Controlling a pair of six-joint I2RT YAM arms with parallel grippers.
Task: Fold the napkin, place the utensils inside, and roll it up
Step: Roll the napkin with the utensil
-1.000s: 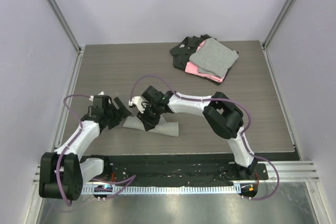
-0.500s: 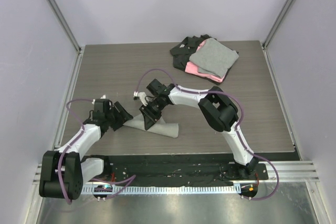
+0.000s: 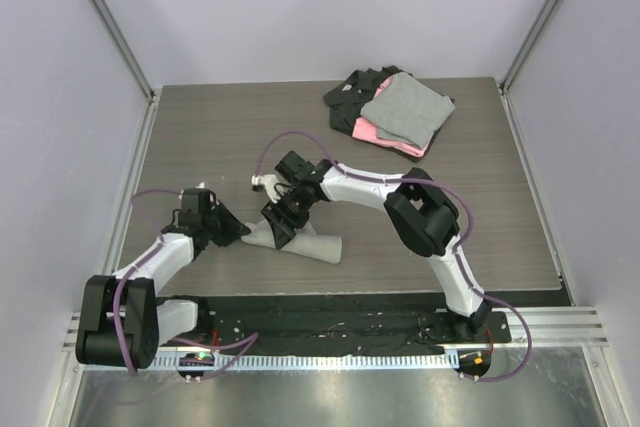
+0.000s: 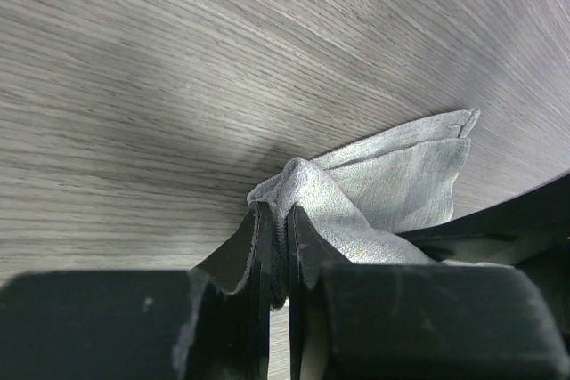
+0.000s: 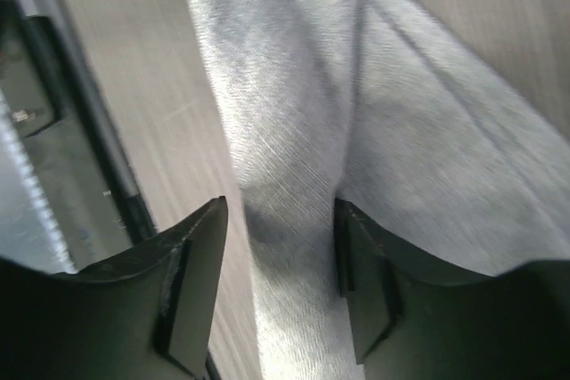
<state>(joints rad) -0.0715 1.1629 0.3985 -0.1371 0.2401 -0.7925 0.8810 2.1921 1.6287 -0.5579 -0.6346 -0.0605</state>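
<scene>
The light-grey napkin (image 3: 312, 244) lies as a long narrow bundle on the wood table, near the front. My left gripper (image 3: 240, 231) is at its left end. In the left wrist view the jaws (image 4: 278, 220) are shut on a bunched corner of the napkin (image 4: 392, 171). My right gripper (image 3: 279, 228) points down over the bundle's middle-left. In the right wrist view its fingers (image 5: 280, 215) stand open on either side of a raised ridge of the napkin (image 5: 285, 122). The utensils are hidden or out of view.
A stack of folded cloths (image 3: 395, 112), grey on pink and black, sits at the back right of the table. A black mounting strip (image 3: 330, 315) runs along the near edge. Purple walls close in the left, back and right sides.
My left gripper moved right to the napkin's left end and shut on its corner. My right gripper's jaws opened around the cloth; it stays over the bundle.
</scene>
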